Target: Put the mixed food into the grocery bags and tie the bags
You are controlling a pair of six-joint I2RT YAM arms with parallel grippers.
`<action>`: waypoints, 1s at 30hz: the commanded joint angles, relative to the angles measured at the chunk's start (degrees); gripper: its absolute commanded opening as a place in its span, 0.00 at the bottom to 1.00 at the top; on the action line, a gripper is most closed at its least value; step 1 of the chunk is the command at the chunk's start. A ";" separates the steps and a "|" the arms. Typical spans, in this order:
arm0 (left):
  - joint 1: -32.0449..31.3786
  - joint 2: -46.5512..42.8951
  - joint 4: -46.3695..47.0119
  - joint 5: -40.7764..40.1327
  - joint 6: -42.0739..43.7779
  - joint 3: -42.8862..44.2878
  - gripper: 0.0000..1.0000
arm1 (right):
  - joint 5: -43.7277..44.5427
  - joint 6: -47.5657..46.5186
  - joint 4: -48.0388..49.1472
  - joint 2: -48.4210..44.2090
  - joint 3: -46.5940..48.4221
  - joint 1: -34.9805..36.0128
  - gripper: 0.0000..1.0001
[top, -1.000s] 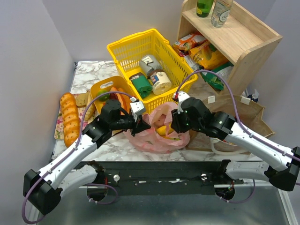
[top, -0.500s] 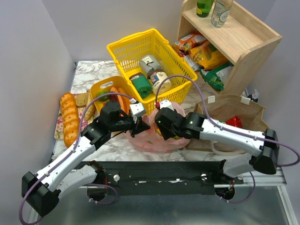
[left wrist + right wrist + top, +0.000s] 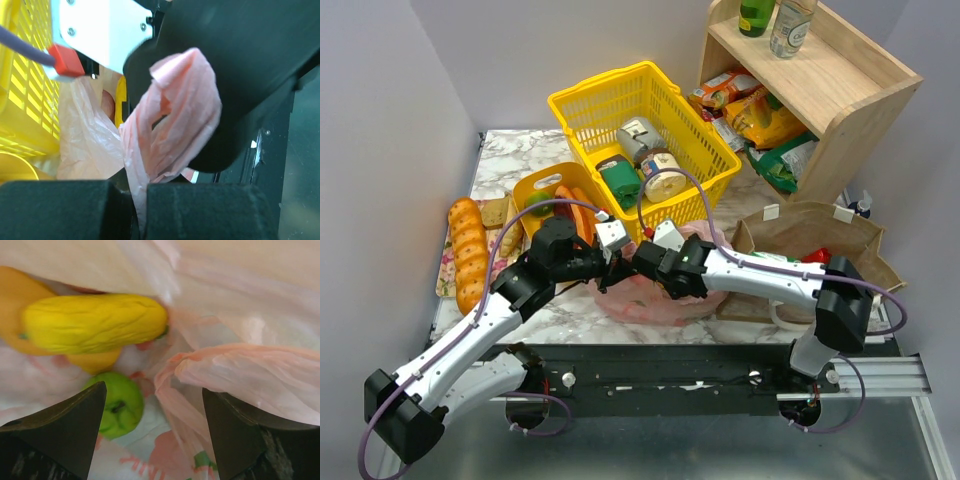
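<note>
The pink plastic bag (image 3: 660, 298) lies at the table's front, between the two arms. My left gripper (image 3: 620, 264) is shut on a twisted strip of the bag's handle (image 3: 170, 115), which runs down between its pads (image 3: 200, 210). My right gripper (image 3: 642, 262) stands open just to the right of the left one, over the bag's mouth. In the right wrist view a fold of the bag's handle (image 3: 240, 372) hangs between its spread fingers, over a yellow toy vegetable (image 3: 95, 322) and a green toy apple (image 3: 117, 402) inside the bag. The brown paper bag (image 3: 840, 238) stands open at the right.
The yellow mesh basket (image 3: 620, 100) with tins stands behind the pink bag. A yellow tub (image 3: 542, 188) and a bread loaf (image 3: 470, 250) are at the left. A wooden shelf (image 3: 840, 95) with packets, one green and white (image 3: 785, 160), stands at the back right.
My right arm has swung left across the pink bag up to the left gripper, and its jaws have opened wide. The left gripper has kept its hold on the handle.
</note>
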 commanded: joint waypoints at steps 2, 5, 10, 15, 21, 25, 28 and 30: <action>-0.54 -0.95 -0.85 -1.04 0.65 0.12 0.00 | 9.41 3.30 -5.06 2.90 -2.63 0.15 0.86; -0.54 -1.04 -0.85 -1.21 0.74 0.12 0.00 | 12.49 5.50 -8.04 3.87 -3.33 0.06 0.82; -0.54 -1.13 -0.85 -1.30 0.74 0.13 0.00 | 14.17 7.61 -10.07 3.00 -4.65 -0.81 0.33; -0.54 -0.87 -0.94 -1.48 0.65 0.21 0.00 | 6.55 2.63 -3.50 -5.07 -2.90 -1.34 0.04; -0.54 -2.01 -1.20 -6.39 0.48 0.21 0.00 | -12.88 -5.65 14.08 -23.07 -3.60 -3.98 0.01; -0.45 -1.84 -1.64 -8.68 0.21 0.39 0.00 | -20.63 -6.80 19.80 -29.25 -4.12 -5.73 0.01; -0.54 -1.13 -2.34 -10.78 -0.05 0.83 0.00 | -23.44 -6.10 21.47 -32.06 -4.74 -6.96 0.01; -0.45 -0.69 -2.96 -12.19 -0.31 1.09 0.00 | -27.29 -4.97 23.49 -34.00 -6.49 -8.46 0.01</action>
